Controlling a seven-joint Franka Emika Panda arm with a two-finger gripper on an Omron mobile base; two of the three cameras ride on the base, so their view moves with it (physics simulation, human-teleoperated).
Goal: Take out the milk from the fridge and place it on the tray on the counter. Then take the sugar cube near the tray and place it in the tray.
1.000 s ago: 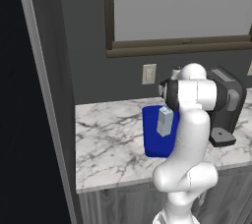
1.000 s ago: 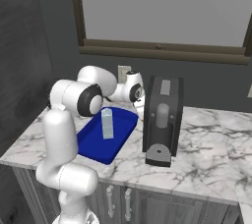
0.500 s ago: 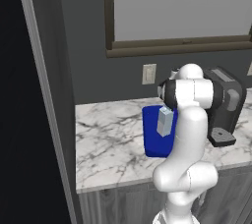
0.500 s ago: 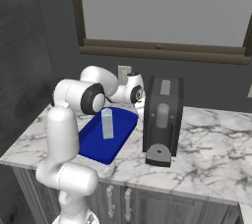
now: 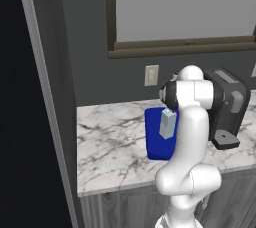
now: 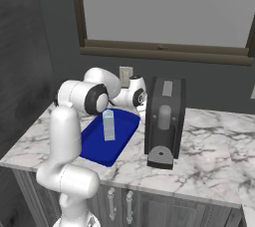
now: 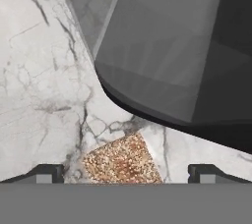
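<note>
- White marble counter [image 6: 209,151] with grey veins spans the middle of both base views, above grey wood-grain cabinet fronts, with a dark wall and a framed window behind.
- Flat deep blue rectangular tray [image 6: 94,144] lies left of centre in the right base view, its long axis running from the counter's front edge toward the wall.
- Small pale grey-white milk carton [image 6: 108,125] stands upright inside the tray, gabled top up, with blue floor showing on all sides of it.
- Dark grey coffee machine [image 6: 164,121] stands just right of the tray in the right base view.
- Tiny tan-orange speckled sugar cube [image 7: 123,161] sits on the marble at the bottom centre of the hand view, just beside the machine's dark rounded base, whether touching cannot be told.
- Two-finger gripper [image 7: 125,174] has its 2 dark tips spread wide, 1 on each side of the cube, with bare marble between tips and cube.
- Dark charcoal fridge [image 5: 30,97] fills the left edge of the left base view.
</note>
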